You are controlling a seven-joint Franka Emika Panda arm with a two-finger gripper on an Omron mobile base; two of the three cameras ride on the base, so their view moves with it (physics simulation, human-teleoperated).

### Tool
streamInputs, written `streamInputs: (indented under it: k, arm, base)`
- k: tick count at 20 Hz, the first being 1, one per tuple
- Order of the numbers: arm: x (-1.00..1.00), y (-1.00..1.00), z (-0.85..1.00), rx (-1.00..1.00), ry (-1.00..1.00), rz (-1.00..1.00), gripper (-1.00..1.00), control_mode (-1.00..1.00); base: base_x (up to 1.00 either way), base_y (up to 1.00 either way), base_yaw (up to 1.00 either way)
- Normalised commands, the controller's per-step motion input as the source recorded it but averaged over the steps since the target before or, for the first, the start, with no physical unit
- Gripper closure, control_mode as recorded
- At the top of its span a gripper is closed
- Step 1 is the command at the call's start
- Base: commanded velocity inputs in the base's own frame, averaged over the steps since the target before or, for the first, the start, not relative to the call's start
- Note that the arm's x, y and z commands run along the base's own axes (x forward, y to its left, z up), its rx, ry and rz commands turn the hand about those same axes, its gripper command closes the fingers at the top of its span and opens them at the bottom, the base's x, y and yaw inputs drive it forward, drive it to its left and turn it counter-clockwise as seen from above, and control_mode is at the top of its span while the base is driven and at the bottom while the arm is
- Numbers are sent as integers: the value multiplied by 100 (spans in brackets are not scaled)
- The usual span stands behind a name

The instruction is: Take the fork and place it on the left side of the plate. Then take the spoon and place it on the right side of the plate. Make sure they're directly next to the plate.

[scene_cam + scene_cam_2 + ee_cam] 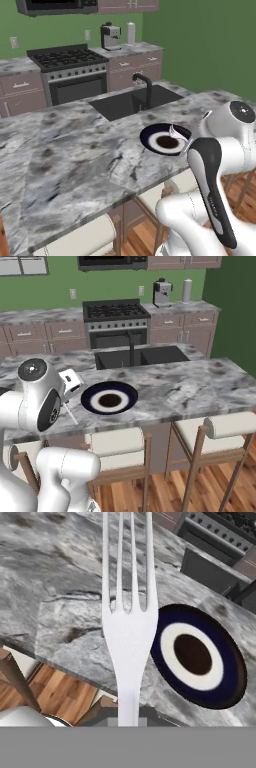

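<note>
The fork (pixel 129 632) is a slim silvery utensil that runs up the middle of the hand view, prongs away from me. My gripper (pixel 128 718) is shut on the fork's handle, above the counter's near edge. From the right base view the fork (pixel 70 415) shows as a thin line under the white hand (pixel 70 382), just left of the plate (pixel 89 400). The plate (pixel 229 662), with its navy rim, white ring and brown centre, lies flat on the marble counter, to the right of the fork in the hand view. It also appears as the plate (pixel 148 136) in the left base view. The spoon is out of view.
Behind the plate a black sink (pixel 125 102) with a dark faucet (pixel 146 85) is set into the counter. A stove (pixel 116 318) and a coffee machine (pixel 162 292) stand along the back wall. Stools (pixel 220 428) sit under the counter's near edge.
</note>
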Motion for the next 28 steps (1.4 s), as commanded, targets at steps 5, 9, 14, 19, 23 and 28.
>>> streamInputs:
  k: [5,9,14,19,23,28]
  arm:
    - [15,35,-11,-6,4,-2,100,-100]
    - [44,92,-33,-16,18,-11,100,-100]
    - [59,84,-39,-18,34,-9,100,-100]
    - [56,10,-43,-3,29,0,100,-100]
    - [59,-4,-43,0,18,1,100,-100]
    - [52,-3,-56,0,12,-1,100,-100]
  base:
    - [22,44,0]
    - [0,0,0]
    - [0,0,0]
    - [0,0,0]
    - [0,0,0]
    - [0,0,0]
